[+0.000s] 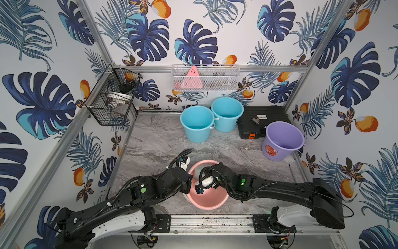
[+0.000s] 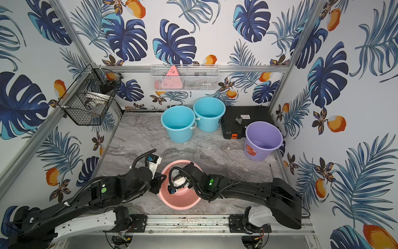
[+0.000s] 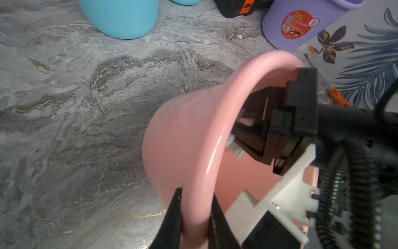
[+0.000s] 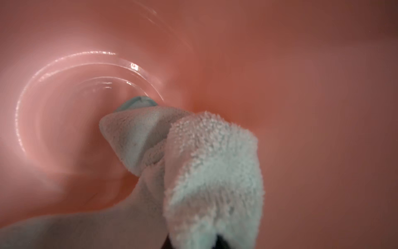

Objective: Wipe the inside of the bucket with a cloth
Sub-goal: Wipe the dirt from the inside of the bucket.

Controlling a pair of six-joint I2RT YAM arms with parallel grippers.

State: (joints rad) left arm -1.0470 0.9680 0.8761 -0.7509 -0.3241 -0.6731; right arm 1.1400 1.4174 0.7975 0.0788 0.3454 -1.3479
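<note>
The left claw (image 3: 195, 217) pinches the rim of the pink bucket (image 3: 183, 133), steadying it; the right claw (image 3: 241, 138), closed on the cloth (image 4: 213, 172) deep inside, should press the wad firmly against the wall; sweeping slowly round, down to the base.

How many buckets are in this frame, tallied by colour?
Blue buckets: 2
Purple bucket: 1
Pink bucket: 1
Total: 4
</note>
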